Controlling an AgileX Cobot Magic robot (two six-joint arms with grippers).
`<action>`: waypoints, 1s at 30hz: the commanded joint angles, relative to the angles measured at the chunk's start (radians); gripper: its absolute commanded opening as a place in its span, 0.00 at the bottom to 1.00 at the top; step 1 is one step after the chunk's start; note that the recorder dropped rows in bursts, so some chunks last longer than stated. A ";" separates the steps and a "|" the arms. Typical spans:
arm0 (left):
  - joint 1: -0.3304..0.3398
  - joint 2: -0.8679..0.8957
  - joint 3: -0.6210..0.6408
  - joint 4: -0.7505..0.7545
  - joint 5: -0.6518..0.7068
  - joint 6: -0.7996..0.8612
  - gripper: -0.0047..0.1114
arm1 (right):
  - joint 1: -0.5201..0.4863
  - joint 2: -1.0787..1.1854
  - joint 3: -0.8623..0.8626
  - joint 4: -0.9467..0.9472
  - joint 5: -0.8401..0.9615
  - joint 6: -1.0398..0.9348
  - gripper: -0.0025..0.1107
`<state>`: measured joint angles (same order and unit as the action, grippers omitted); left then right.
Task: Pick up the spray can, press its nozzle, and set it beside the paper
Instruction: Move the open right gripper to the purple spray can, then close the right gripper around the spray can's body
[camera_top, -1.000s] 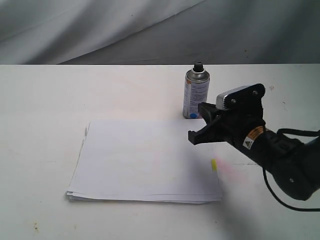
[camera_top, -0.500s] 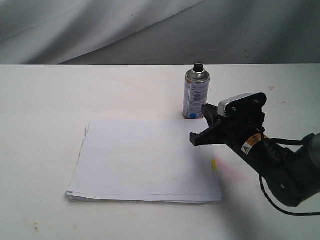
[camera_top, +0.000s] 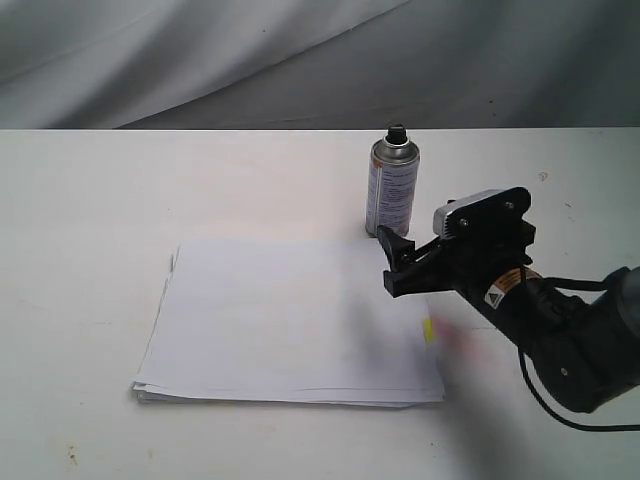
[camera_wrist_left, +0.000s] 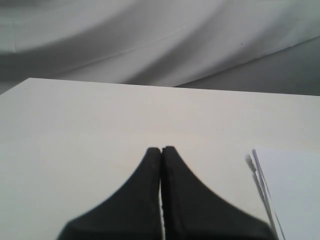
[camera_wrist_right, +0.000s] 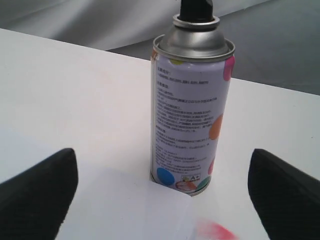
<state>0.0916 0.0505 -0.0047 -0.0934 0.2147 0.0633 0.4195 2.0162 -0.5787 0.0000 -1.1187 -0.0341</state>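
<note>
The spray can (camera_top: 392, 190) stands upright on the table just behind the far right corner of the paper (camera_top: 290, 320); its black nozzle (camera_top: 397, 132) is on top. My right gripper (camera_top: 398, 262) hovers low over that corner, just in front of the can, open and empty. In the right wrist view the can (camera_wrist_right: 190, 115) and nozzle (camera_wrist_right: 196, 9) stand ahead between the wide-spread fingers (camera_wrist_right: 40, 185), not touching them. My left gripper (camera_wrist_left: 161, 150) is shut on nothing above bare table, with the paper's edge (camera_wrist_left: 295, 190) beside it; it is outside the exterior view.
A small yellow tab (camera_top: 428, 330) sits on the paper's right edge, with a faint pink stain (camera_wrist_right: 215, 231) on the table near it. Grey cloth (camera_top: 200, 60) hangs behind the table's far edge.
My right gripper has sunk lower and edged toward the can. The can and paper have not moved.
</note>
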 joint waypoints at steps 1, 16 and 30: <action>0.002 -0.005 0.005 -0.002 -0.002 -0.003 0.04 | -0.003 0.000 0.000 0.038 0.008 -0.010 0.77; 0.002 -0.005 0.005 -0.002 -0.002 -0.003 0.04 | -0.001 0.005 -0.097 0.048 0.070 -0.029 0.77; 0.002 -0.005 0.005 -0.002 -0.002 -0.003 0.04 | -0.001 0.150 -0.245 0.110 0.091 -0.029 0.77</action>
<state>0.0916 0.0505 -0.0047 -0.0934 0.2147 0.0633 0.4195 2.1467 -0.7996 0.0768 -1.0256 -0.0567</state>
